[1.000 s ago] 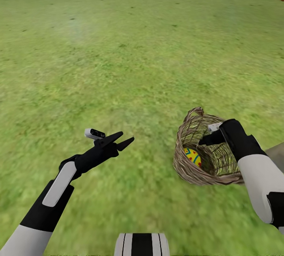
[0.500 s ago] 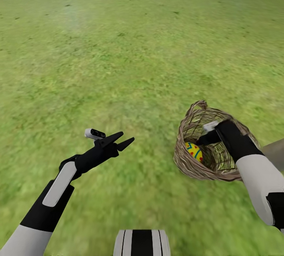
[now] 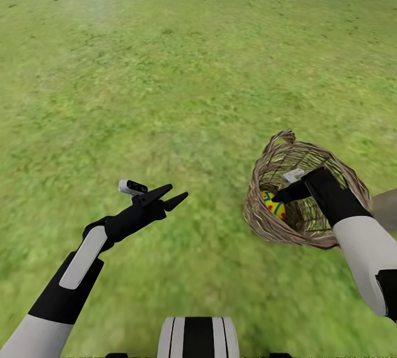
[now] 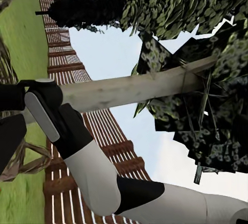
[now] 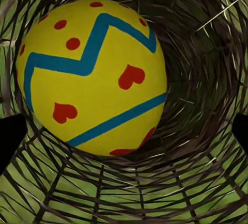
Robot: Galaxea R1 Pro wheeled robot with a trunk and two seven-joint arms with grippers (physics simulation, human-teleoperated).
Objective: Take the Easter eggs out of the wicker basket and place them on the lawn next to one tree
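Note:
The wicker basket (image 3: 255, 213) stands on the lawn (image 3: 165, 71) at the right in the head view. One yellow Easter egg (image 3: 274, 206) with blue zigzag bands lies inside it against the near-left wall. My right gripper (image 3: 279, 197) reaches down into the basket, its tip just above the egg. In the right wrist view the egg (image 5: 93, 77), with red hearts and dots, lies close ahead on the woven bottom (image 5: 196, 95), and my right gripper (image 5: 124, 133) is open with its dark fingertips (image 5: 10, 136) at both edges. My left gripper (image 3: 169, 197) hovers open and empty over grass, left of the basket.
Open grass stretches around the basket except on its right, where a tree stands close by. The left wrist view looks sideways past my right arm (image 4: 88, 152) to a pale tree trunk (image 4: 134, 87) with dark speckled foliage (image 4: 206, 121) and a brown slat fence (image 4: 103, 146).
The head camera has tilted down, so the far garden edge left the picture. My right gripper has sunk lower into the basket toward the egg. The left arm has not moved.

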